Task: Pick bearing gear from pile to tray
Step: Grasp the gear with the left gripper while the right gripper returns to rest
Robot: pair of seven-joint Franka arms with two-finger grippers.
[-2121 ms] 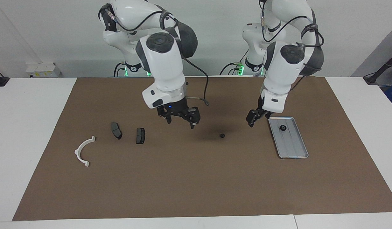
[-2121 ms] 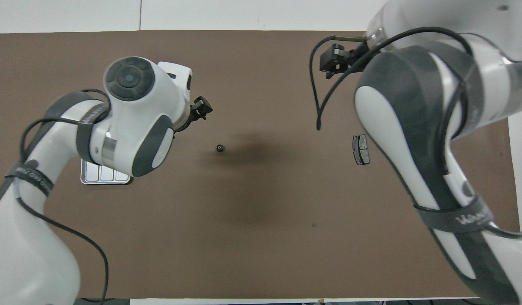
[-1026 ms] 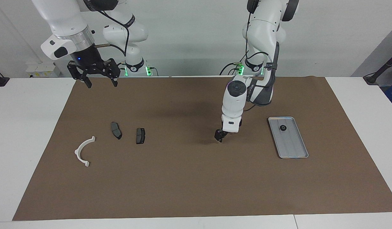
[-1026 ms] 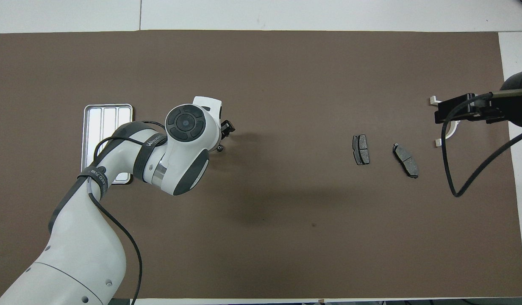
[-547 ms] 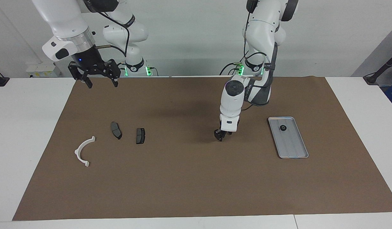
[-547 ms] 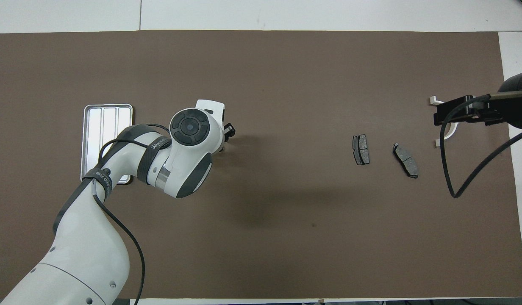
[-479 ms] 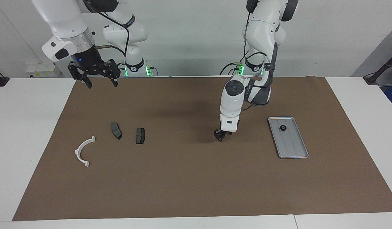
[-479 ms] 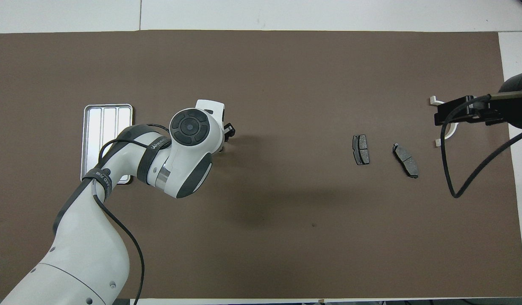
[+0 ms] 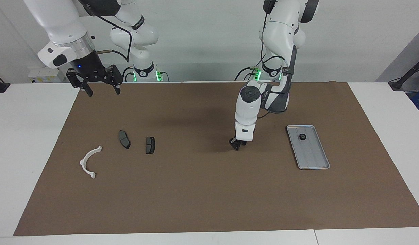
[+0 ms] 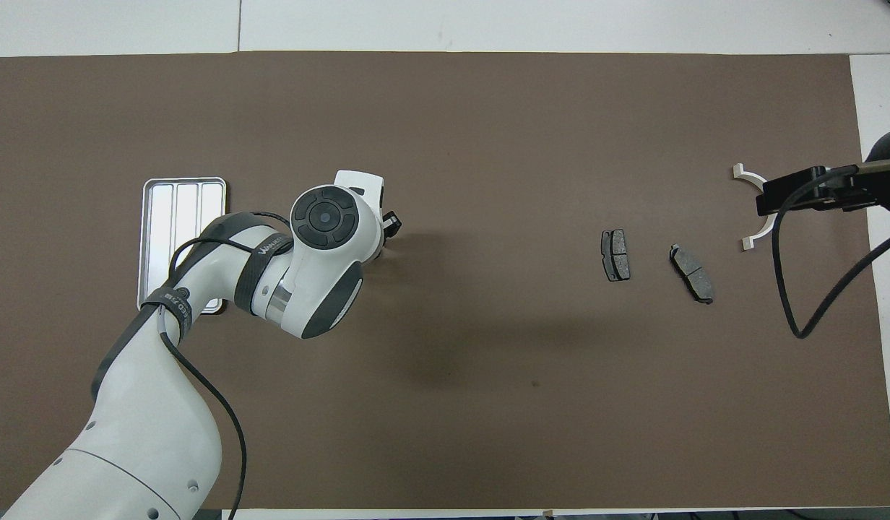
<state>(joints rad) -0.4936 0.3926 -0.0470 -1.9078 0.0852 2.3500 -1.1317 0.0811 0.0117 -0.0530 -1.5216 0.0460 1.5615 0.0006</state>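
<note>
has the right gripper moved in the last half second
Yes. The right gripper has drifted toward the brown mat's edge at the right arm's end.

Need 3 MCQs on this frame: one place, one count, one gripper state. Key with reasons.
1. Where is the left gripper?
A. down at the mat, beside the tray
B. over the white half-ring arc
C. inside the tray

2. How many dark brake pads lie on the mat?
A. one
B. two
C. four

3. The right gripper is:
A. open, raised
B. shut on a pad
C. resting in the tray

Key:
1 A, its tip is low on the mat, apart from the tray.
2 B, the brake pads lie side by side.
3 A, fingers spread, nothing between.
</note>
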